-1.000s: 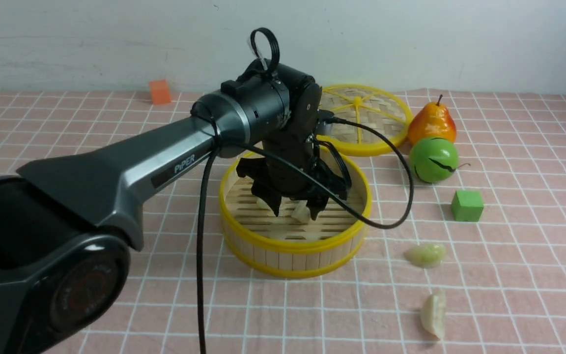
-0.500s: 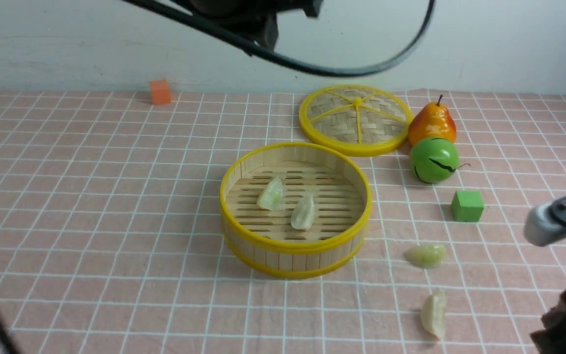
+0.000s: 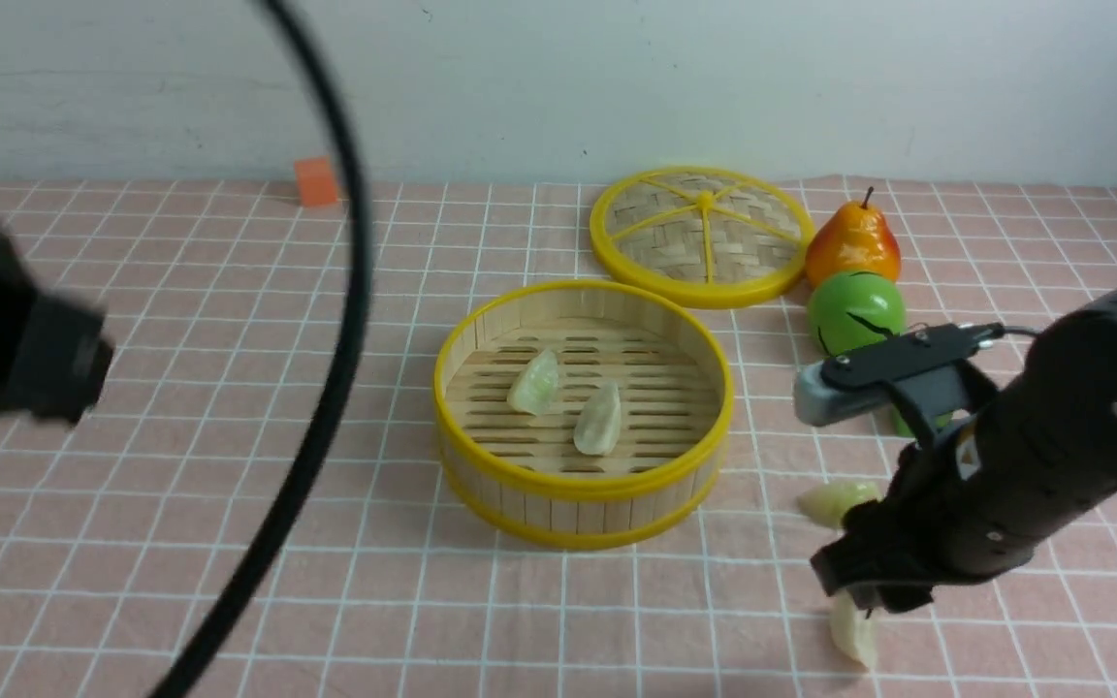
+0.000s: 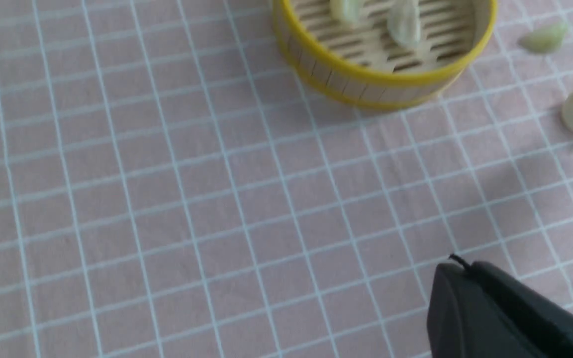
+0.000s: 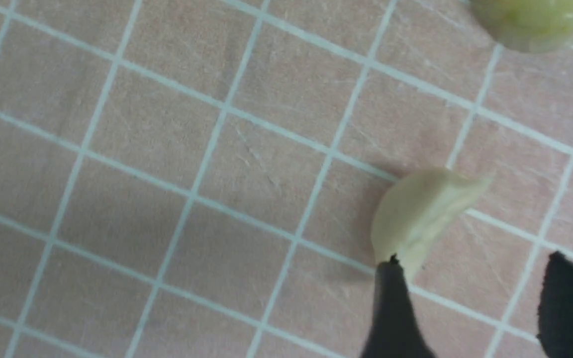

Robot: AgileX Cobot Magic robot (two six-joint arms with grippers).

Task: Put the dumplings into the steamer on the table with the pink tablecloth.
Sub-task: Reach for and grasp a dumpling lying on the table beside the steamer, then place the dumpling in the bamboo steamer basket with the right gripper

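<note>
The steamer (image 3: 583,488) stands mid-table on the pink tablecloth (image 3: 132,485) with two dumplings (image 3: 534,381) (image 3: 599,419) on its slatted floor. Two more lie on the cloth to its right: one (image 3: 830,501) is partly behind my right arm, the nearer one (image 3: 854,632) is just under my right gripper (image 3: 864,596). In the right wrist view that gripper (image 5: 473,261) is open, one fingertip (image 5: 391,278) at the dumpling's (image 5: 423,214) end. My left gripper (image 4: 458,266) is shut, empty, off to the steamer's (image 4: 381,74) near left.
A flat woven lid (image 3: 704,233) lies behind the steamer. A pear (image 3: 851,242) and a green round fruit (image 3: 854,312) stand to its right. A green cube (image 3: 898,424) is mostly hidden by my right arm. An orange cube (image 3: 315,181) sits far left. A black cable (image 3: 350,291) hangs left.
My left arm has pulled out of the steamer to the left, leaving two dumplings inside. My right arm has come in from the right, down over the nearest dumpling.
</note>
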